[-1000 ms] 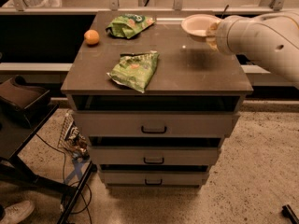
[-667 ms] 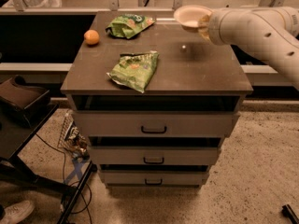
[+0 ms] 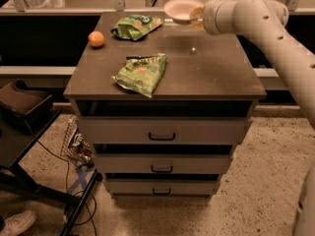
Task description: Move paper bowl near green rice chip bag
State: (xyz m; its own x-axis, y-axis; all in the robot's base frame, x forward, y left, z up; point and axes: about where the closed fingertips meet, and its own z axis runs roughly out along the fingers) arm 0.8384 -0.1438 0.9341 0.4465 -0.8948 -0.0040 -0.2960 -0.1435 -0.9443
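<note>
The white paper bowl [image 3: 181,9] hangs above the back right of the cabinet top, tilted a little. My gripper [image 3: 196,15] is at the bowl's right rim and is shut on it, mostly hidden by the white wrist. The green rice chip bag [image 3: 135,26], deep green with a white patch, lies at the back middle of the top, a short way left of the bowl.
A larger pale green bag [image 3: 141,73] lies at the front middle of the dark cabinet top [image 3: 216,73]. An orange [image 3: 96,38] sits at the back left. My arm [image 3: 275,38] reaches in from the right. A low rail runs behind the cabinet.
My gripper has carried the bowl to the left and toward the back, closer to the green rice chip bag. The bags and the orange have not moved.
</note>
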